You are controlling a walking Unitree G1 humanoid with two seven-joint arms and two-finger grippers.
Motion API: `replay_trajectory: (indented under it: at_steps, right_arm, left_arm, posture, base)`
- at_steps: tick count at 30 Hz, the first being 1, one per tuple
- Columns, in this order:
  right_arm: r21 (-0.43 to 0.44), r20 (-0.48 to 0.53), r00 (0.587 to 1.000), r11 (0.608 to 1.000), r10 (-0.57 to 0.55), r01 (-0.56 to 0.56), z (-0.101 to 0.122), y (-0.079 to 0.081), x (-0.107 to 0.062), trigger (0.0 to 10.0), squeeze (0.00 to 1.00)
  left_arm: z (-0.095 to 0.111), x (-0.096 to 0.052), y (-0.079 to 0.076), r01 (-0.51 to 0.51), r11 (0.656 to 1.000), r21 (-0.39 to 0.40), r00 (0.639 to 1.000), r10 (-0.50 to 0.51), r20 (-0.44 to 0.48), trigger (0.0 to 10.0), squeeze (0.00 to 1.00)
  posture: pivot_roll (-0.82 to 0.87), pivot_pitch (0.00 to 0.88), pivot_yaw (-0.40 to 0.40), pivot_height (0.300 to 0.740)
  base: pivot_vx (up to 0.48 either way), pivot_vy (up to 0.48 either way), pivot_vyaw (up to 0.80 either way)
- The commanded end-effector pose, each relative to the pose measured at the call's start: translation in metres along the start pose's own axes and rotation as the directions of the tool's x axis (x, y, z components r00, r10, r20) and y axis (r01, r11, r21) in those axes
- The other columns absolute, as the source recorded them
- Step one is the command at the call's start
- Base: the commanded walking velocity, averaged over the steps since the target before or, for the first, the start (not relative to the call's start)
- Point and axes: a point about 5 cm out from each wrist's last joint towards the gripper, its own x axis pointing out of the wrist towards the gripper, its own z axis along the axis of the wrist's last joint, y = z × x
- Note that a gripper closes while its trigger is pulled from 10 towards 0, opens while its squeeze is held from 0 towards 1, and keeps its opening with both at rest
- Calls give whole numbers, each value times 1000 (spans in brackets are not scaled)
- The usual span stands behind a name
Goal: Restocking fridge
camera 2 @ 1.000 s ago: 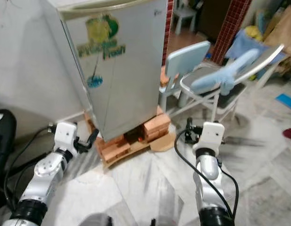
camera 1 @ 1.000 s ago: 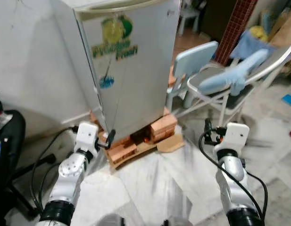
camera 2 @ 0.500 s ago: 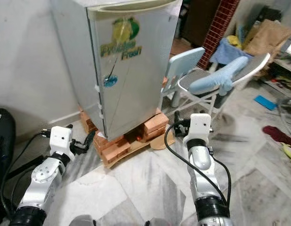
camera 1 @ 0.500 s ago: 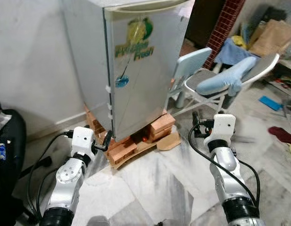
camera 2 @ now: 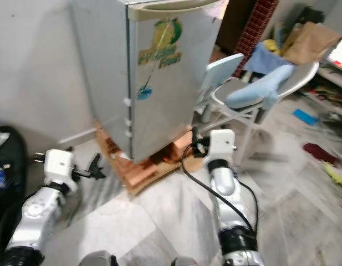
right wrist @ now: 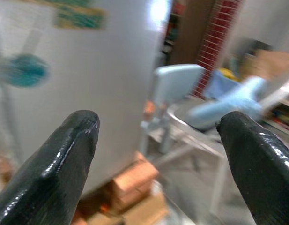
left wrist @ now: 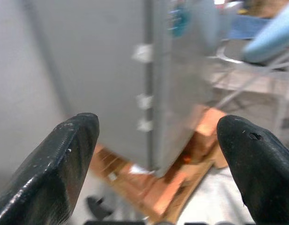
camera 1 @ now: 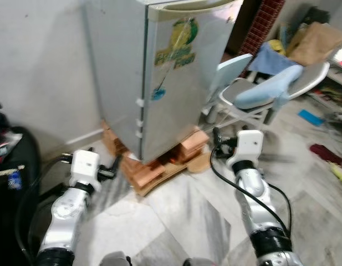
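While both hands (left wrist: 156,154) (right wrist: 158,154) gape empty: shut fridge (camera 1: 176,83) on bricks (camera 1: 148,174), chair (camera 1: 259,94) beside.

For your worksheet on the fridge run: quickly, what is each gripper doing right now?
Left gripper: open, fingers wide apart, holding nothing, aimed at the fridge.
Right gripper: open, holding nothing, also facing the fridge.

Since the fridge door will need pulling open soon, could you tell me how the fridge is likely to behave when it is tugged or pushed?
The fridge stands raised on stacked bricks, so a hard tug might rock or shift it. It is a tall metal box, probably too heavy to slide easily. Both the left gripper and the right gripper are open and empty.
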Motion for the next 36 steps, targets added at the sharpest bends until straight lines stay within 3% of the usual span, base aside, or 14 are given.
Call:
replay_trajectory:
  at_steps: [1,13,20,29,36]
  right_arm:
    - [-14,6,999,999,-37,37,1,-12,0,10000,0]
    - [-12,9,999,999,-38,38,1,-10,-1,10000,0]
    - [-11,11,999,999,-37,37,1,-10,-1,10000,0]
    - [-14,5,999,999,-37,37,0,-10,-1,10000,0]
    - [-14,-5,999,999,-49,49,-1,-11,0,10000,0]
  left_arm:
    - [8,6,-14,51,999,20,998,-51,37,10000,0]
    - [8,7,-14,58,998,15,998,-59,31,10000,0]
    - [7,6,-15,62,998,-7,998,-62,23,10000,0]
    - [7,6,-14,59,998,1,998,-59,30,10000,0]
    - [10,7,-13,57,998,7,997,-58,41,10000,0]
  posture:
    - [40,0,-107,740]
    - [40,0,-99,740]
    - [41,0,-99,740]
    - [42,0,-99,740]
    - [43,0,-98,740]
  base:
    - [431,0,-413]
    - [421,95,0]
    - [368,304,-629]
    - [0,458,0]
    - [0,0,-229]
